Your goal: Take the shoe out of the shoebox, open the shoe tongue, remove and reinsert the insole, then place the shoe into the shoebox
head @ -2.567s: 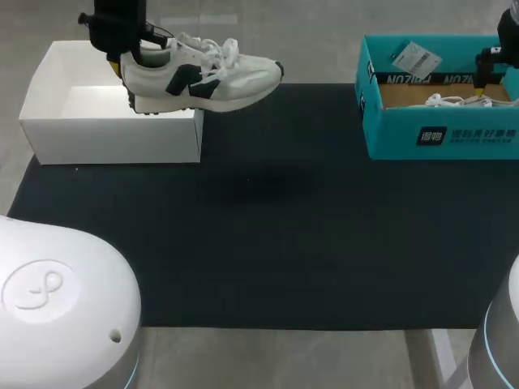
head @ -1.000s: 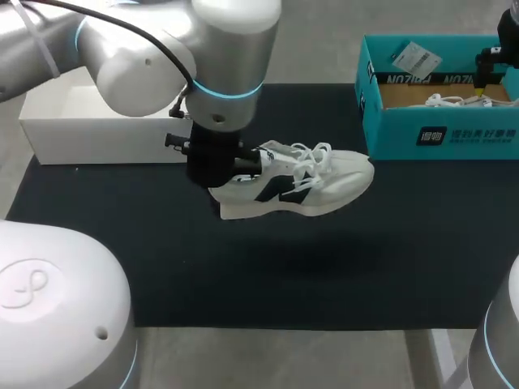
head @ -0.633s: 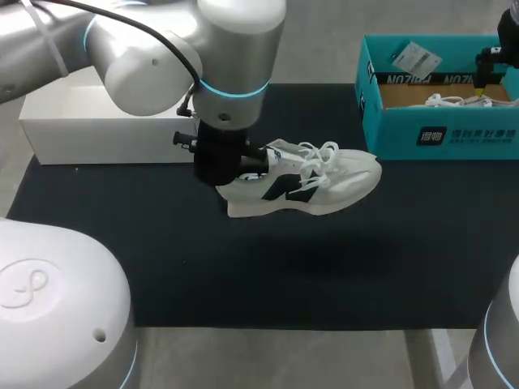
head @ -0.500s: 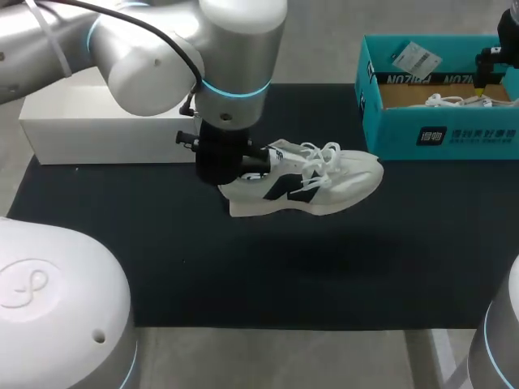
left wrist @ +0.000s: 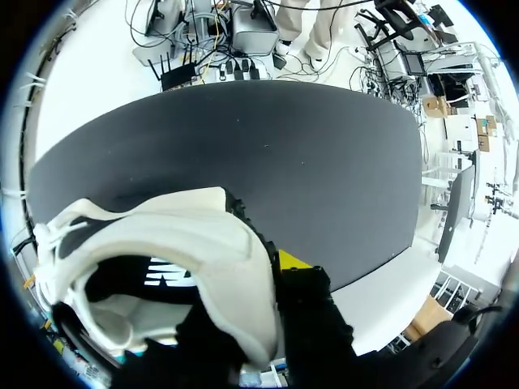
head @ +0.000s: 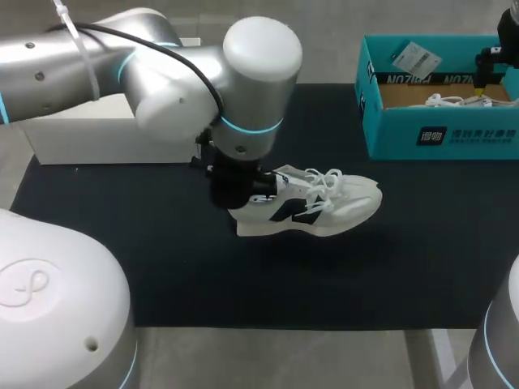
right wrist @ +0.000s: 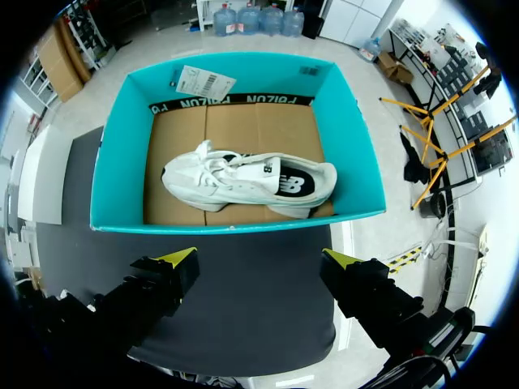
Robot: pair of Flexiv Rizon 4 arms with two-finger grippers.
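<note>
L gripper [head: 243, 193] clamps the white shoe [head: 332, 209] by its heel collar, low over the mat's [head: 146, 259] middle (contact unclear). Shoe's long axis runs heel-to-toe toward robot's right, so tongue sits nearer R gripper [right wrist: 259, 258], fingers apart above the teal shoebox [right wrist: 109, 186].

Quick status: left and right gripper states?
Left gripper: shut on the shoe, at its heel.
Right gripper: open, holding nothing.
</note>
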